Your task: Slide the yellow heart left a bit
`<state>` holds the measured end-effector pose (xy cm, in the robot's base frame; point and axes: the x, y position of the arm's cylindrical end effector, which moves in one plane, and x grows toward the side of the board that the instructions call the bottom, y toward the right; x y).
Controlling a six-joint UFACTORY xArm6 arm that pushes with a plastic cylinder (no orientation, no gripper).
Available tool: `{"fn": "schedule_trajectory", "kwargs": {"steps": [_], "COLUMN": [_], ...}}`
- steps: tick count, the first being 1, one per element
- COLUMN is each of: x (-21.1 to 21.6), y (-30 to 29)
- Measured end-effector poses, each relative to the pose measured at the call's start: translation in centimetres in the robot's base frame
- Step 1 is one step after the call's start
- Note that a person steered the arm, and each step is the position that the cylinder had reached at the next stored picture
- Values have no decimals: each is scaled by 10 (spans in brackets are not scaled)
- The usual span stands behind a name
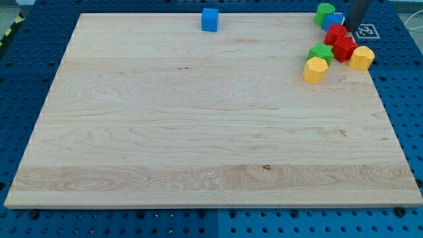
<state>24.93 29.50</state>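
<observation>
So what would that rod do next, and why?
Probably bring my tip down the view's right edge to just right of the yellow heart, then nudge leftward. My tip now sits at the view's top right, above the red blocks, not beside the heart; the red blocks touch the heart's left.

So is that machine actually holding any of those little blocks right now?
No, nothing is held. The arm ends in a plain rod; my tip stands at the view's top right, beside the blue block, only able to push.

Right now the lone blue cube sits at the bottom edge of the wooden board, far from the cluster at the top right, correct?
Not quite: the camera view shows the lone blue cube at the top edge of the wooden board, not the bottom. It is indeed far from the cluster at the top right.
</observation>
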Motion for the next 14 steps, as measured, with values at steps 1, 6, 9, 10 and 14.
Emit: {"fn": "schedule_trajectory", "kwargs": {"steps": [1,6,9,10,14], "x": [-1,112,129,129,114], "y": [8,45,11,43,-8]}}
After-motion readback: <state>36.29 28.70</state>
